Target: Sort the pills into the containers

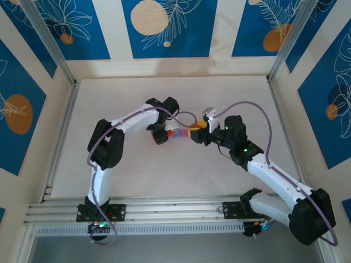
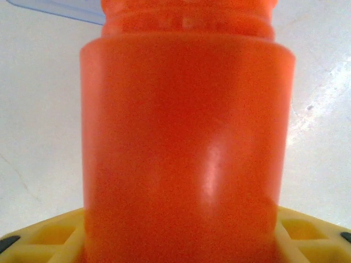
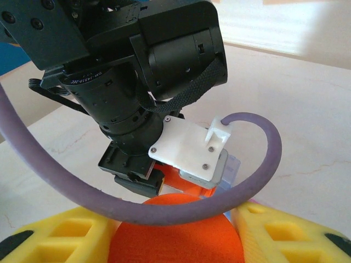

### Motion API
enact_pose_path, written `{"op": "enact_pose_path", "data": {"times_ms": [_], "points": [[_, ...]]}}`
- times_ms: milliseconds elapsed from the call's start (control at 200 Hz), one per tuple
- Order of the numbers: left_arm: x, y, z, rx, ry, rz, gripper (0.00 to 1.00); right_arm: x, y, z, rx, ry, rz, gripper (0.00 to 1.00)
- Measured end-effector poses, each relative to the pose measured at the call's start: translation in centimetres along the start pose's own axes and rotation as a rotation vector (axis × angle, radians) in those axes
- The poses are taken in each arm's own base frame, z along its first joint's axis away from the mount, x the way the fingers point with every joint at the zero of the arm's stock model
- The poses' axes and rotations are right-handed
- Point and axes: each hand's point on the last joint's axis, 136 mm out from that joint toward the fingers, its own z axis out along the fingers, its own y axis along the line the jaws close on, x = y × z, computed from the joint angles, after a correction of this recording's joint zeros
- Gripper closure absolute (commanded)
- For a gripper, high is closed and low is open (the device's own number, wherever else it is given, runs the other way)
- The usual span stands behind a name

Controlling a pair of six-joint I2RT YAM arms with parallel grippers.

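Obs. 1, position. The containers [image 1: 180,133] lie on the desk [image 1: 164,178] at the middle of the top view, in the narrow gap between the left pincer [image 1: 166,133] and the right pincer [image 1: 193,133]. In the left wrist view a translucent blue edge of the strip shows at the upper left, beyond the bottle.

Obs. 2, pincers. The left pincer is clamped on an orange bottle [image 2: 186,142], whose threaded neck points away from the wrist. The right pincer's yellow fingers [image 3: 60,235] press both sides of a rounded orange piece [image 3: 173,233], so it reads as clamped. You cannot tell whether that piece is a cap.

Obs. 3, axis. The strip's long axis appears to run left to right across the top view, one end toward each pincer. It is too small to tell which colour sits at which end, or whether the lids are up.

Obs. 4, handling (judgement). Expect thin, stiff, very light plastic that skates on the smooth desk and tips under a sideways nudge. If you must hold it, pinch across the short width on the outer walls of an end section, never on the lids. Use light pressure, as the walls may flex or crack.

Obs. 5. Both pincers are occupied, so steady the strip by contact rather than by a grip.
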Motion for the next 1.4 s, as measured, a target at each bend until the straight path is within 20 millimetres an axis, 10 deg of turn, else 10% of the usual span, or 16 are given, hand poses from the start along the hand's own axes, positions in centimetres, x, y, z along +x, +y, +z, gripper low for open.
{"op": "enact_pose_path", "data": {"times_ms": [1401], "points": [[-0.2, 1.5, 0.3, -0.183, 0.123, 0.099, 1.00, 2.2, -0.4, 0.0, 0.019, 0.075, 0.032, 0.70]]}}
